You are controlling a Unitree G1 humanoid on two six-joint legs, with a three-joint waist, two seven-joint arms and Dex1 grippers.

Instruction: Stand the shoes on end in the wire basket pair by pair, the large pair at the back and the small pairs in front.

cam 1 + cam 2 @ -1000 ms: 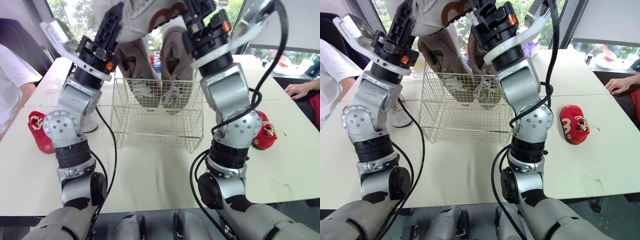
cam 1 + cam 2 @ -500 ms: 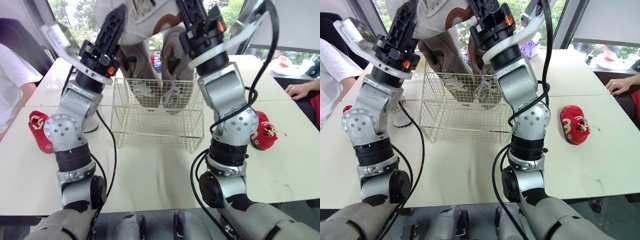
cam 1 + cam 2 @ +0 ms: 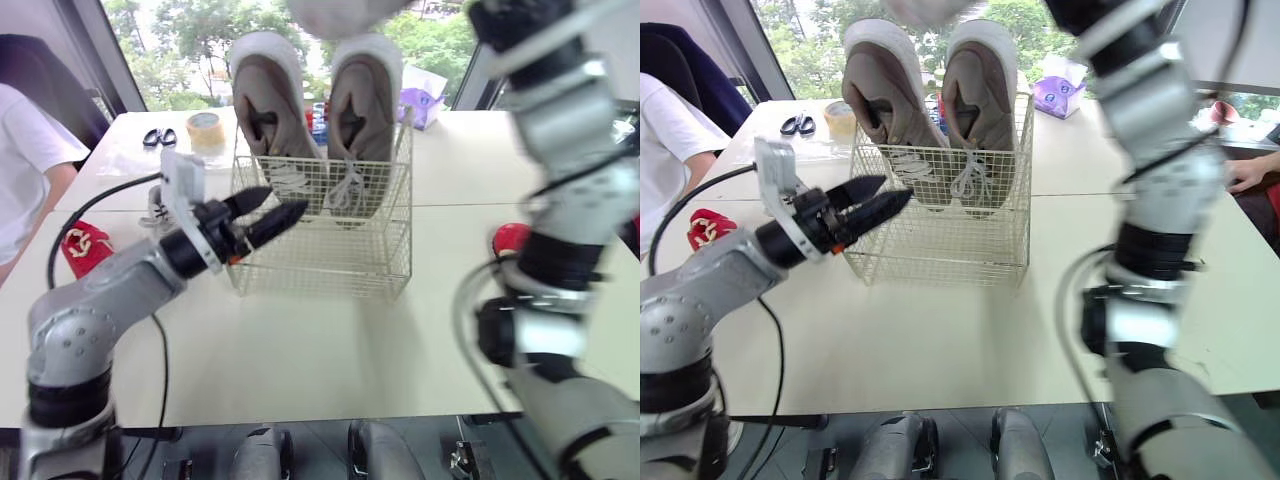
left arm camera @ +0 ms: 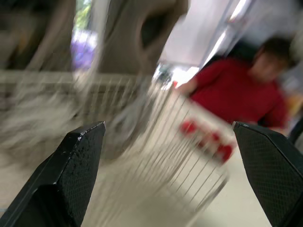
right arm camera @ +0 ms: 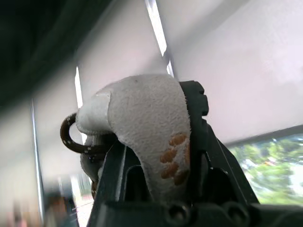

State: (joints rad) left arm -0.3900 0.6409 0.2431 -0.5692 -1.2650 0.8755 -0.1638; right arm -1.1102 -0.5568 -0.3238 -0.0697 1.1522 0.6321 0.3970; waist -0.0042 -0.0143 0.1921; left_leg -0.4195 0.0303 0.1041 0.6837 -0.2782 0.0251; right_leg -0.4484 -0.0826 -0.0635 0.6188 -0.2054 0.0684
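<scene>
Table (image 3: 330, 340): pale top; the basket sits mid-table.
Wire basket (image 3: 330, 255): white, its near half empty.
Large pair (image 3: 360, 120): grey-brown trainers standing toe-down along the far side.
Right gripper (image 5: 161, 156): raised high above the basket, clamped on a small white shoe (image 5: 142, 109), apparently fleecy with a paw print.
Left gripper (image 3: 285, 202): fingers spread wide, empty, at the basket's near-left corner.
Red shoes: one far left (image 3: 82, 243), one right (image 3: 510, 237).
Step, judged: lower the white shoe toe-first into the near half, clearing the rim wires; let go only once it stands upright.
</scene>
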